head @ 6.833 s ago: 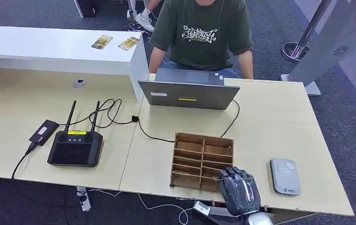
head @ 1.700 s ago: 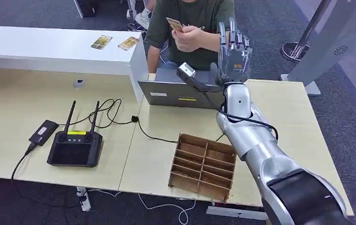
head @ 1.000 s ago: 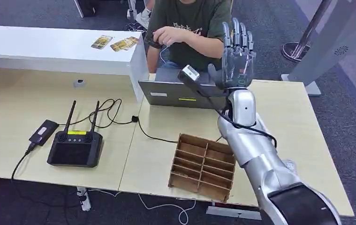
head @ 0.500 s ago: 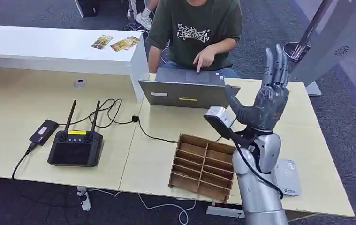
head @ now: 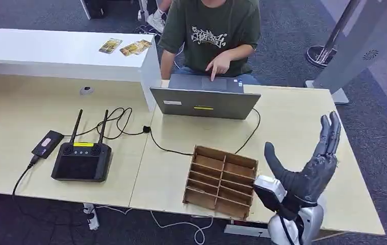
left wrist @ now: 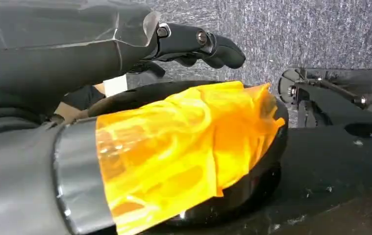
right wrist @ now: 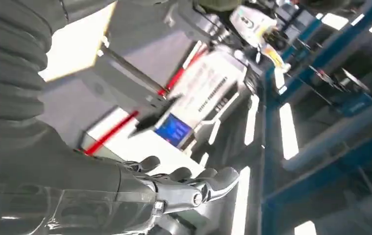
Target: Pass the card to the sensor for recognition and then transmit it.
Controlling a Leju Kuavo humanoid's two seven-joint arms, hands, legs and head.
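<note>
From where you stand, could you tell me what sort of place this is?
Probably an office or robot test lab: a person works at a laptop on a desk, beside a handheld controller, on grey carpet.

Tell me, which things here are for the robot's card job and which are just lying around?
For the job: cards on the white counter; right hand, raised, empty.
Just lying about: laptop, remote controller, wooden divider tray, black cable.

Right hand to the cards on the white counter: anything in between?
Yes. The open laptop stands on the line from the right hand to the cards on the white counter, and a person's hand is on its keyboard.
</note>
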